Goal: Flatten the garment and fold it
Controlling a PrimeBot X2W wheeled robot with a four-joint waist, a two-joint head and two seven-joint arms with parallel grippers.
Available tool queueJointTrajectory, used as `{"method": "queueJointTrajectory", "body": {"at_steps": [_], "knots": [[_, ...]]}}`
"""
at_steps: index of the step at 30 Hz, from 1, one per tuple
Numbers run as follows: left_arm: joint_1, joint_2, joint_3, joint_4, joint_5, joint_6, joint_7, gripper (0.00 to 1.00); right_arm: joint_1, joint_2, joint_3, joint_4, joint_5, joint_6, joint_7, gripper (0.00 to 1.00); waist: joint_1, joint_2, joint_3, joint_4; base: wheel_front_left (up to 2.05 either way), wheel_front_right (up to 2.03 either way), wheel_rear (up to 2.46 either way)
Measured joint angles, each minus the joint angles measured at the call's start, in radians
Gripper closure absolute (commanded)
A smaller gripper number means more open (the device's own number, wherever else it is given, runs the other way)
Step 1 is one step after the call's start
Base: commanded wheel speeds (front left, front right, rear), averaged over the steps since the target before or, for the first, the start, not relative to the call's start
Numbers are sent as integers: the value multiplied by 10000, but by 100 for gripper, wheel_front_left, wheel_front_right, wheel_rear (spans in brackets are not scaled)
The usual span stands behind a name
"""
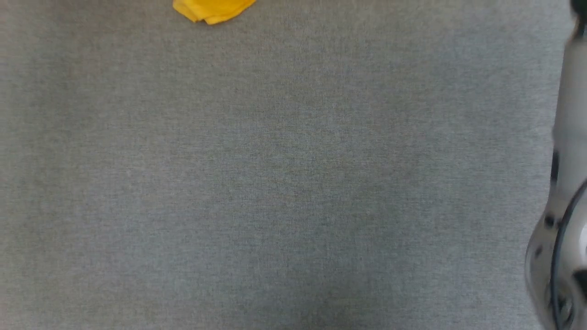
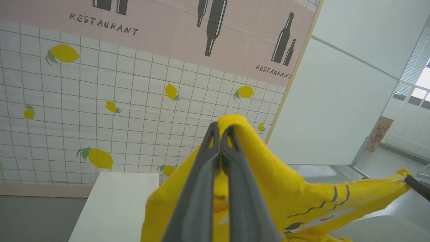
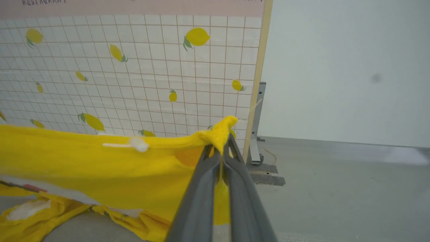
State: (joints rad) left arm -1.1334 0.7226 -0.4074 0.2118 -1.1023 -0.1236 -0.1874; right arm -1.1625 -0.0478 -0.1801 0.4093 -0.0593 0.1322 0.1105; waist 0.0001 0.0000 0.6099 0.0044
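Observation:
The mustard-yellow garment hangs stretched in the air between both grippers. In the left wrist view my left gripper is shut on one bunched corner of it, and the cloth runs right to the other gripper's dark fingertip at the frame's edge. In the right wrist view my right gripper is shut on the garment, which spreads left with its lower part sagging onto the grey table. In the head view a small fold of the garment shows at the top edge over the grey table.
A pale forearm runs along the right edge of the head view. Behind the table hangs a tiled backdrop printed with lemons and bottles. A white low table stands below it, and a white partition stands to the right.

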Motion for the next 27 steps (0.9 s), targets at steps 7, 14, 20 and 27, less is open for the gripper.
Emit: {"method": "queueJointTrajectory", "body": {"at_steps": [7,14,20,27], "knots": [[3757,1233,119,-2086,-863,155,-10,100,3768,-13,-504,-3315,1404,0,1369,100,-2,0,-852,-19,0,0,0],[8197,1850,23,-3896,-1580,821,-359,100,8122,-8,-947,-5831,3574,0,2295,100,-3,0,-1939,-59,0,0,0],[10084,2230,-470,-4665,-1850,871,-301,100,10192,-13,-431,-6213,4481,0,2608,100,-3,0,-2616,-80,0,0,0],[11378,2598,-1183,-5613,-2562,934,508,100,11950,-111,54,-6473,4953,-2,4211,100,-3,0,-3402,-36,0,0,0]]}}
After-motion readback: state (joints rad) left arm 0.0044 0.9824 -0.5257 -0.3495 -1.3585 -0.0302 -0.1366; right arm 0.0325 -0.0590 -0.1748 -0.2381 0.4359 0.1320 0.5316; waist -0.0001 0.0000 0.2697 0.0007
